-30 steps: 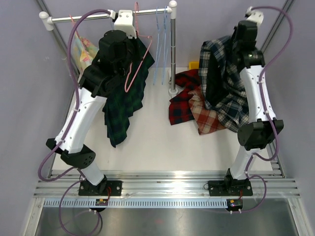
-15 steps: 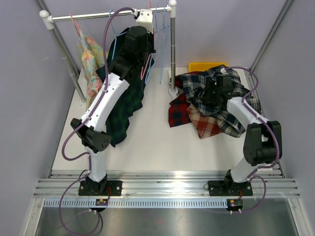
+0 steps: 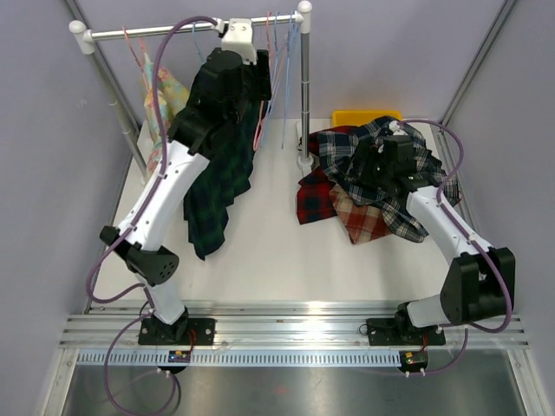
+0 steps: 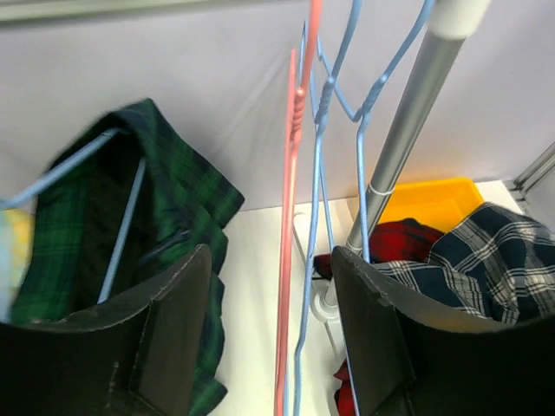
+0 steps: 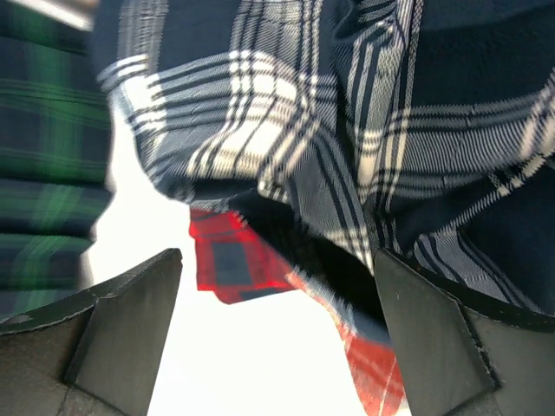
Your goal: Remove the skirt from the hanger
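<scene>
The green tartan skirt point(image 3: 217, 186) hangs from the rail point(image 3: 156, 31) at the back left, on a light blue hanger point(image 4: 121, 230), its hem reaching down toward the tabletop point(image 3: 277, 251). How the waistband is fastened to the hanger is probably hidden in the folds; that edge of the left wrist view is blurred.

The left gripper point(image 4: 270, 256) is raised to the rail just right of the skirt. Its jaws are wide apart, with a pink hanger point(image 4: 290, 217) and bare blue hangers point(image 4: 316, 173) hanging in the gap, nothing clamped. A floral garment point(image 3: 169, 91) hangs left of the skirt.

The right gripper point(image 5: 277, 256) hovers low over a heap of clothes on the right of the tabletop, jaws spread wide and empty. A navy-and-white checked cloth point(image 5: 286, 113) lies on top of a red plaid one point(image 5: 230, 264). A yellow bin point(image 3: 364, 116) sits behind the heap.
</scene>
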